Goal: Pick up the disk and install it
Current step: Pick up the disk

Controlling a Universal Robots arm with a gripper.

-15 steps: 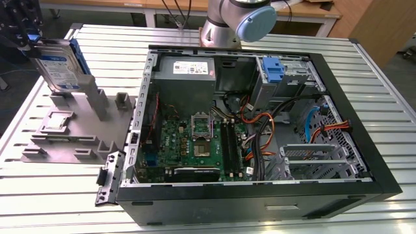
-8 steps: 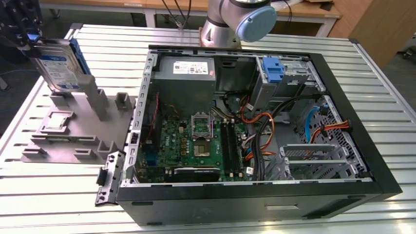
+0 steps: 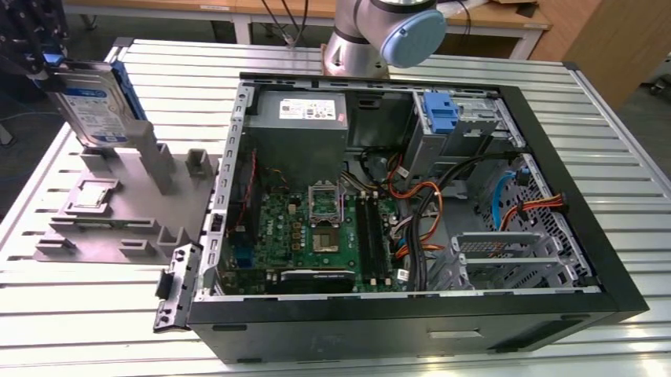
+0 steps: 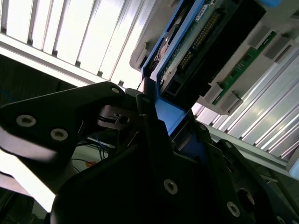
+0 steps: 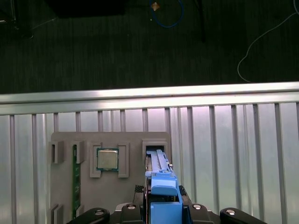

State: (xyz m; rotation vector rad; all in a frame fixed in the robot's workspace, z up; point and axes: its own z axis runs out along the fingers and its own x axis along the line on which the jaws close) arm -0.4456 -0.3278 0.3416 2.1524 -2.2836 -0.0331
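Silver-grey and framed in a bright blue bracket, the disk (image 3: 97, 106) hangs on edge from the gripper (image 3: 42, 56) over the far corner of the table (image 3: 346, 349) on the exterior view's left. Its labelled face tilts slightly toward the computer case (image 3: 419, 322). The dark fingers (image 4: 152, 128) are closed tight on the blue bracket at the disk's upper end, as the second wrist view shows from close by, with the disk's circuit-board side running away from them.

Below the disk sits a grey holder (image 3: 105, 228), lying flat on the table just beside the case on the exterior view's left. The disk's lower end is down by the holder's low slot pieces; whether it touches them cannot be told. In the first wrist view the disk is seen end-on, lined up over a slot (image 5: 156, 150) at one side of the holder. A square processor chip (image 5: 107, 159) lies in the next pocket, and a green memory stick (image 5: 74, 179) stands in a narrow groove beyond it.

The case lies on its side with the panel off, taking up the middle and the exterior view's right of the table, its green board (image 3: 304, 224) and cables exposed. A bare blue clip (image 3: 441, 110) sits in a bay at its far side.
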